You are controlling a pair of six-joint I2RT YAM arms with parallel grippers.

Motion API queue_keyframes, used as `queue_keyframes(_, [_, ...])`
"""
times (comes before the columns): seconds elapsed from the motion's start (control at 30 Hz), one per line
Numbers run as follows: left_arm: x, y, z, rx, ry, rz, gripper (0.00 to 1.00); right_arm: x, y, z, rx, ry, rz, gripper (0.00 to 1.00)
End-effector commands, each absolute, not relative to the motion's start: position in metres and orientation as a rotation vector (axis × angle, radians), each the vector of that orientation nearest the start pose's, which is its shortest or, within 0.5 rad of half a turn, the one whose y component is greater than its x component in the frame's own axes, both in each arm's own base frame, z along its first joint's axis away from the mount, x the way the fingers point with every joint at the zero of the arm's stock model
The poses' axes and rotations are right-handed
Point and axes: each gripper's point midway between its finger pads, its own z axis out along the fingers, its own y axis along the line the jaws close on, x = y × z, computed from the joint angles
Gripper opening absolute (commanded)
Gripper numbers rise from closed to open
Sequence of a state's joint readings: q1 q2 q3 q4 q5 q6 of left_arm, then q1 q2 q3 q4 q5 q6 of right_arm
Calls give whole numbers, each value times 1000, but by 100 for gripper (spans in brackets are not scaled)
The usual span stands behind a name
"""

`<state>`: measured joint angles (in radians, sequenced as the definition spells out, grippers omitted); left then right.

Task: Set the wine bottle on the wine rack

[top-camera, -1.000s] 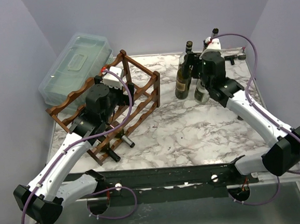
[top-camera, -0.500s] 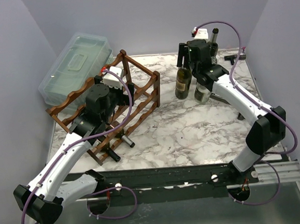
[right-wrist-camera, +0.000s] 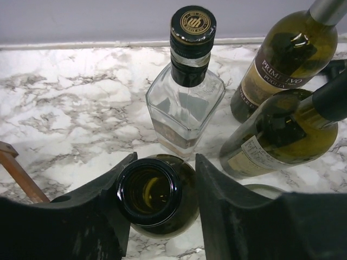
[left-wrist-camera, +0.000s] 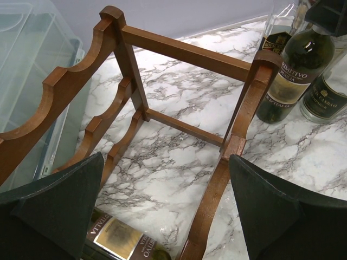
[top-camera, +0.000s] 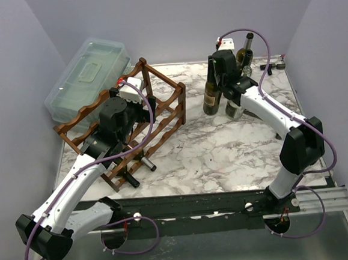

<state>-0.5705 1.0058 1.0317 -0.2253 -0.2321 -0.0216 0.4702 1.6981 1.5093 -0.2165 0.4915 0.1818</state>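
A dark green wine bottle (right-wrist-camera: 149,190) stands upright at the back right of the marble table, its uncorked mouth facing up. My right gripper (right-wrist-camera: 162,162) straddles its neck from the side. The left finger touches the rim and a narrow gap shows at the right finger, so the jaws are still open. In the top view this wine bottle (top-camera: 212,97) stands under the right gripper (top-camera: 217,69). The reddish-brown wine rack (top-camera: 161,116) sits at the left. My left gripper (left-wrist-camera: 165,160) hangs wide open over the rack's rails (left-wrist-camera: 179,51), holding nothing.
Two bottles lie in the rack, necks (top-camera: 145,163) sticking out the front. Round the gripped bottle stand a clear square bottle (right-wrist-camera: 184,103) and two green bottles (right-wrist-camera: 282,59) (right-wrist-camera: 276,135). A clear lidded box (top-camera: 88,76) sits behind the rack.
The right arm has swung left and back from the right-hand bottles to the dark green bottle, and its jaws have narrowed around the neck. The left arm has not moved.
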Motion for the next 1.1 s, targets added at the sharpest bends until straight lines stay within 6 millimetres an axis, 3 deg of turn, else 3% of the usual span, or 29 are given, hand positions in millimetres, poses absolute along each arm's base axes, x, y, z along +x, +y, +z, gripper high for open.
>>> queue_keyframes(0.0, [317,-159,319,316,1721,-248,99,477,162,254,0,1933,-31,45])
queue_keyframes(0.27, [316,-167,317,340,1728,-285,99,465,159,263,-35,1916,-20,12])
queue_keyframes(0.4, [317,-165,317,337,1729,-276,99,452,159,273,-46,1955,7,1])
queue_keyframes(0.6, [318,-169,317,330,1740,-294,99,399,178,302,-98,1932,298,1])
queue_keyframes(0.7, [316,-175,318,343,1743,-330,99,365,184,302,-122,1924,437,1])
queue_keyframes(0.83, [305,-205,324,437,1720,-509,99,333,174,292,-13,1955,519,1])
queue_keyframes(0.97, [273,-247,339,602,1634,-806,99,306,178,283,69,1970,664,1])
queue_keyframes(1.07, [250,-267,345,708,1561,-959,99,291,187,282,123,1969,798,0])
